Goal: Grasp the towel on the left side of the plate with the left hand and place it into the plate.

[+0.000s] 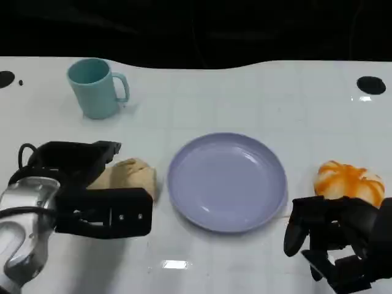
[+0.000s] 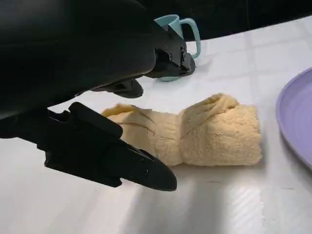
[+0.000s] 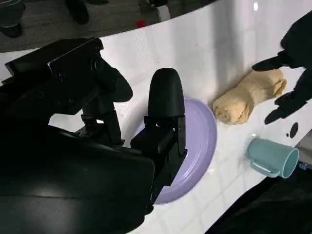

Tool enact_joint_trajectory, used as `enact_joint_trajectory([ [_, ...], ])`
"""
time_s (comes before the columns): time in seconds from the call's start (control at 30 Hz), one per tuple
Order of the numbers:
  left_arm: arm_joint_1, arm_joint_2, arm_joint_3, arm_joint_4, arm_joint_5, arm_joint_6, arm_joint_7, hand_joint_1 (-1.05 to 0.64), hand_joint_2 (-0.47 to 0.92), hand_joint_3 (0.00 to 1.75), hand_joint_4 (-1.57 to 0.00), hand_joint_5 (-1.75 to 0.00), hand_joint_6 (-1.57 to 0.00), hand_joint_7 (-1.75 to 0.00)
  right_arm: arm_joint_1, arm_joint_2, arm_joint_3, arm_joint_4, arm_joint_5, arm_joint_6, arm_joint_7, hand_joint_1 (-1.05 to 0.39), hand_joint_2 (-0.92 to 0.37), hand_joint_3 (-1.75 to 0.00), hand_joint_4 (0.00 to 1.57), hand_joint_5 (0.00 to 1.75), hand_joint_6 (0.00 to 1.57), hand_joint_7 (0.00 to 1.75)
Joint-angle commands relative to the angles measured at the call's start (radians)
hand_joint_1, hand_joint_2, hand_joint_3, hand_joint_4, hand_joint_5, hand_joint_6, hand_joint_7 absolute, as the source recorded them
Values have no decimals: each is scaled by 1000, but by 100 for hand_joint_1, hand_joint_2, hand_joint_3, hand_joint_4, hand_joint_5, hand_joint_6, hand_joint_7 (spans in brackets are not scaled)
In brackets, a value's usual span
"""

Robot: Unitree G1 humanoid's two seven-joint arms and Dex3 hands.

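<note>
Nearest the robot you've got the two hands. The left hand (image 1: 92, 190) is at the near left of the table (image 1: 245, 92), fingers spread on either side of the towel (image 1: 131, 176), one on the far side and one on the near side. In the left wrist view there's clear daylight between the fingers (image 2: 141, 168) and the cloth, so it's released and gripping nothing, just bracketing the near-left end of the roll. The right hand (image 1: 334, 242) is parked at the near right, fingers loosely curled with nothing in them, just this side of an orange-and-white thing (image 1: 349, 182) that I can't quite identify.

A bit further out is the towel itself: a tan roll lying on the table just left of the plate (image 1: 226, 180), close to the rim but apart from it. Its long axis runs roughly left to right, maybe angled slightly, with the right end pointing at the plate and the other end sitting inside the spread fingers. It looks cinched in the middle, so it should lift as one lump.

Plate is bare. So task-wise I'd say reach is done, but grasp, lift and drop-off are all left.

Far left there's a teal mug (image 1: 97, 87), well out of the way.
</note>
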Motion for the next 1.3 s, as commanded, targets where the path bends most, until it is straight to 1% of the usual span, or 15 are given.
enact_joint_trajectory([
  [0.03,-67,-32,-23,138,17,-22,24,-60,88,0,-38,-14,-27,-2,4,-4,-10,-6,11,-1,-1,6,-60,-106,69,168,69,143],
  [0.27,-152,-88,-51,402,0,-100,69,-57,92,1,-55,-15,-36,-3,8,-9,-13,-16,10,8,1,5,-60,-106,69,168,68,142],
  [0.37,-164,-105,-44,480,-23,-145,109,-47,92,6,-74,-19,-53,-7,8,-8,-12,-21,8,14,-1,5,-60,-105,69,168,69,142],
  [0.4,-165,-111,-39,502,-31,-157,133,-41,92,9,-85,-30,-66,-8,8,-8,-13,-23,9,17,-2,5,-60,-105,69,168,69,142],
  [0.5,-167,-118,-36,552,-43,-198,208,-30,92,17,-83,-63,-94,-7,8,-9,-15,-23,9,17,-1,5,-60,-106,69,169,69,142],
  [0.53,-167,-118,-34,561,-48,-209,222,-27,92,21,-81,-87,-103,-8,8,-10,-15,-21,9,13,0,6,-60,-106,69,169,69,142],
  [0.63,-164,-114,-25,577,-63,-247,275,-27,92,17,-86,-131,-114,-14,6,-10,-17,-22,12,17,2,5,-60,-106,69,169,68,141],
  [0.7,-159,-111,-19,581,-69,-269,315,-28,92,16,-86,-148,-111,-28,5,-8,-17,-24,14,23,1,6,-60,-106,68,169,68,141],
  [0.77,-151,-107,-11,576,-72,-291,374,-26,92,18,-80,-166,-95,-65,5,-9,-15,-22,12,20,1,6,-60,-106,69,169,69,142],
  [0.83,-146,-104,-4,572,-77,-308,409,-24,92,23,-77,-173,-86,-87,6,-9,-13,-21,10,18,0,5,-60,-106,69,169,69,142],
  [0.9,-142,-94,4,548,-74,-318,435,-24,92,26,-78,-174,-83,-94,6,-10,-10,-20,5,17,-3,5,-59,-106,69,169,69,142],
  [0.93,-141,-90,8,536,-72,-322,448,-23,92,30,-78,-174,-69,-130,7,-9,-9,-19,4,17,-3,5,-59,-106,69,168,69,142],
  [1.0,-139,-84,18,517,-74,-322,460,-24,92,31,-78,-175,-54,-164,6,-6,-7,-19,4,18,-5,5,-59,-106,69,168,69,142],
  [1.07,-137,-81,29,489,-79,-313,453,-26,92,31,-78,-175,-50,-172,5,-3,-4,-18,2,19,-7,5,-59,-106,69,168,69,142],
  [1.3,-129,-89,79,354,-109,-302,429,-26,92,29,-77,-175,-50,-175,-1,5,1,-10,2,19,-10,5,-59,-107,69,168,69,143],
])
